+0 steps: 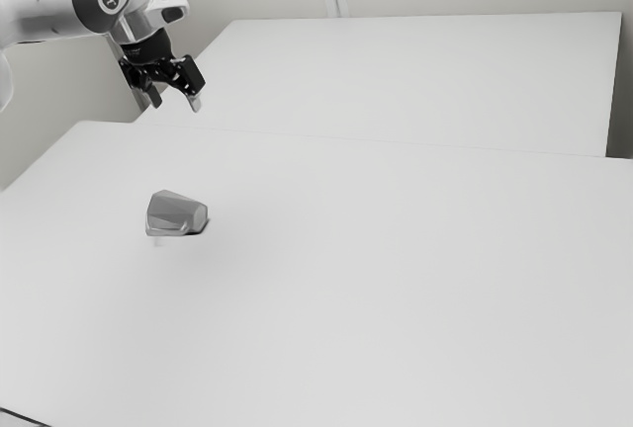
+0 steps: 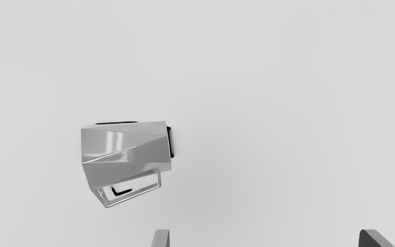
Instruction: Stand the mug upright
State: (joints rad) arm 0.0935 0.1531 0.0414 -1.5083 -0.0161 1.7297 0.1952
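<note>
Pale tabletop [image 1: 396, 279], mug [image 1: 176, 213] on its side, apart from raised, spread claw [image 1: 175, 103]

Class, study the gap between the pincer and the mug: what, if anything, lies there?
Nothing lies there. The exterior view shows the open pincer raised, the mug on its side, and just air and bare table between them.

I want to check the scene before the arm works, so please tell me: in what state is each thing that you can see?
Mug: lying on its side, not gripped.
Mug's handle: sticking out from the mug's side.
Gripper: open, fingers apart, raised above the table.
Arm: reaching in from the exterior view's upper left.
Table: supporting the mug.
</note>
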